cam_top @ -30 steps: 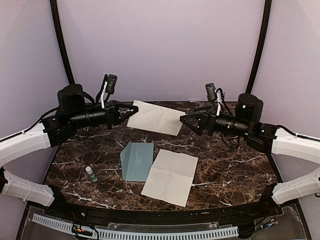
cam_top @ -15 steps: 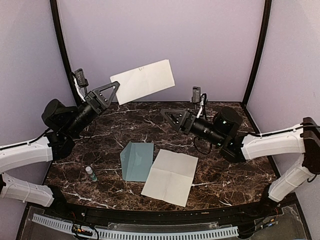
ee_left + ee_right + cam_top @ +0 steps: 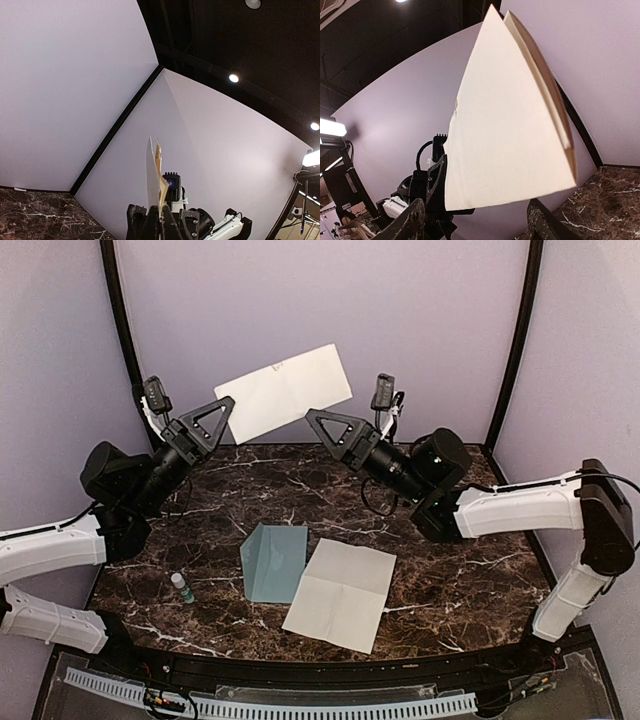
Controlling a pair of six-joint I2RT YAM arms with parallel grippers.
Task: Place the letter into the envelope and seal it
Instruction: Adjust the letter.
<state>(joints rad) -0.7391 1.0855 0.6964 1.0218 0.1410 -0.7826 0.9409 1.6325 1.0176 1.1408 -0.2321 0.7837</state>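
Note:
My left gripper (image 3: pixel 226 406) is shut on the left edge of the folded cream letter (image 3: pixel 285 392) and holds it high in front of the back wall. In the left wrist view the letter (image 3: pixel 154 175) stands edge-on out of the shut gripper (image 3: pixel 161 220), a brown border showing inside the fold. My right gripper (image 3: pixel 314 420) is open just below the letter's lower right edge. In its own view the letter (image 3: pixel 505 130) hangs above the gap of the gripper (image 3: pixel 477 225), touching neither finger. The teal envelope (image 3: pixel 272 562) lies flat on the table.
A second cream sheet (image 3: pixel 342 592) with fold creases lies beside the envelope on the dark marble table (image 3: pixel 460 580). A small green bottle with a white cap (image 3: pixel 183 587) lies at the front left. Purple walls stand close behind.
The left arm raised the letter from well above the table to high against the back wall. The right gripper rose and moved left under its lower right edge, its jaws narrowing somewhat.

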